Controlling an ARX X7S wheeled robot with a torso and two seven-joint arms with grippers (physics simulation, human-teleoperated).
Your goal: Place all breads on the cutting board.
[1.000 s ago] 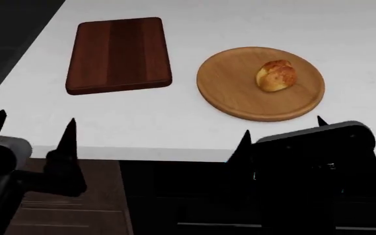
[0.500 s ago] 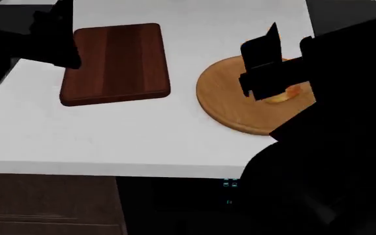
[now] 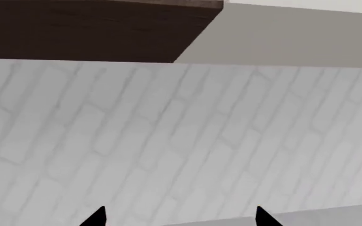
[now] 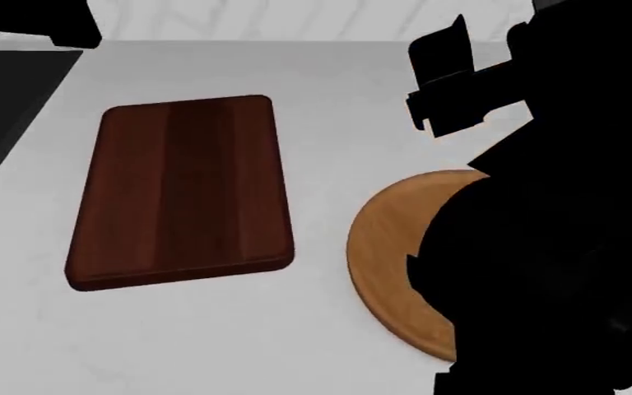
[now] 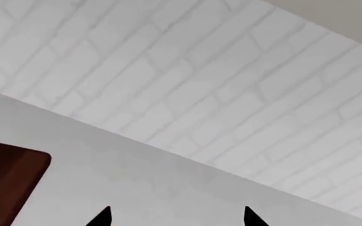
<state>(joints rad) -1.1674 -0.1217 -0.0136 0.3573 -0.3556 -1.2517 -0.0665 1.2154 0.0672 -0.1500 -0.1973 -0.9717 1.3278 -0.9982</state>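
Note:
The dark reddish-brown cutting board (image 4: 178, 189) lies bare on the white counter, left of centre in the head view. One of its corners shows in the right wrist view (image 5: 5, 179). No bread shows in any view. My right arm (image 4: 558, 206) is a black mass that covers most of the round wooden plate (image 4: 388, 247). My right gripper (image 5: 176, 219) is open and empty, held above the counter and facing the tiled wall. My left gripper (image 3: 179, 219) is open and empty, raised at the far left and facing the wall.
A white brick-tiled wall (image 5: 200, 80) runs behind the counter. A dark wall cabinet (image 3: 93, 28) hangs above it. Part of my left arm (image 4: 30, 25) shows at the head view's top left. The counter's left edge (image 4: 30, 115) borders a dark surface.
Both arms have risen from below the counter's front edge to above it. The head view has closed in, so the board looks larger. The bread seen on the plate is now hidden behind my right arm.

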